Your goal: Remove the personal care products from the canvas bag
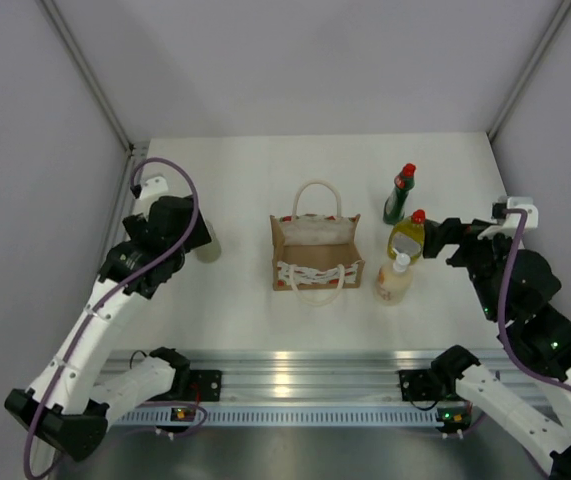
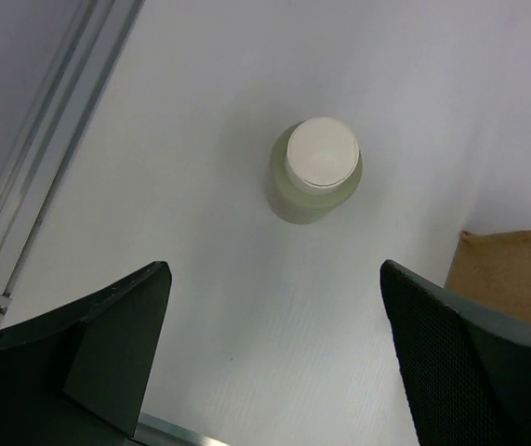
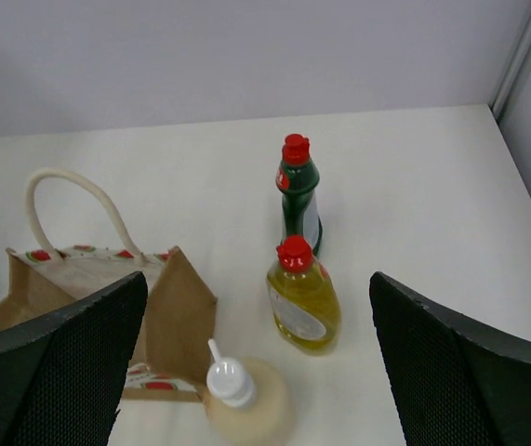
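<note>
The tan canvas bag [image 1: 317, 272] stands upright mid-table, rope handles up; its brown side shows in the right wrist view [image 3: 179, 316]. To its right stand three bottles: dark green with red cap [image 1: 399, 194] [image 3: 299, 195], yellow with red cap [image 1: 406, 235] [image 3: 304, 297], and cream with white pump [image 1: 393, 280] [image 3: 246, 404]. My right gripper [image 1: 435, 238] [image 3: 258, 283] hangs open just right of them, holding nothing. The pale green bottle with white cap [image 2: 315, 172] stands left of the bag. My left gripper [image 1: 180, 225] [image 2: 274, 274] is open above it and empty.
An aluminium rail [image 1: 295, 370] with the arm bases runs along the near edge. Another rail [image 2: 33, 186] borders the table's left side by the grey wall. The bag's corner [image 2: 516, 269] lies close to my left gripper's right finger.
</note>
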### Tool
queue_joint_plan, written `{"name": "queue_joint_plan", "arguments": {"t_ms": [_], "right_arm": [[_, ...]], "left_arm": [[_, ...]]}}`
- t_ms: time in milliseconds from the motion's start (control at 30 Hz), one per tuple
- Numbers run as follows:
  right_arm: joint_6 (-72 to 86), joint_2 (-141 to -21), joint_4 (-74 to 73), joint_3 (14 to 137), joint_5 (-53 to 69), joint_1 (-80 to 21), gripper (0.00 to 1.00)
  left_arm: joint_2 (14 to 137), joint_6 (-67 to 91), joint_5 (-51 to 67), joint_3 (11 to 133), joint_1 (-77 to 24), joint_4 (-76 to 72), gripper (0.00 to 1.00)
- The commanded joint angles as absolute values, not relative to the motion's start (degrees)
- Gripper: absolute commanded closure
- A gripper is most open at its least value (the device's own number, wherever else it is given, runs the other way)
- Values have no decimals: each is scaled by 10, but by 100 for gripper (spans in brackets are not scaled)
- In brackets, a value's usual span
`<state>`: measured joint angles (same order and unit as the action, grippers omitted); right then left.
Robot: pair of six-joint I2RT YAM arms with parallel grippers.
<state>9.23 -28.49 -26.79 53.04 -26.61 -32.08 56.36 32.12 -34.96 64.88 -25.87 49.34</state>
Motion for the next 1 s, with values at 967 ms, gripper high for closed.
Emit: {"name": "queue_joint_plan", "arguments": {"t_ms": [967], "right_arm": [[66,-207,-569,630,-346,-316,0]], "left_arm": [[295,213,-307,692,-246,647,2]]}}
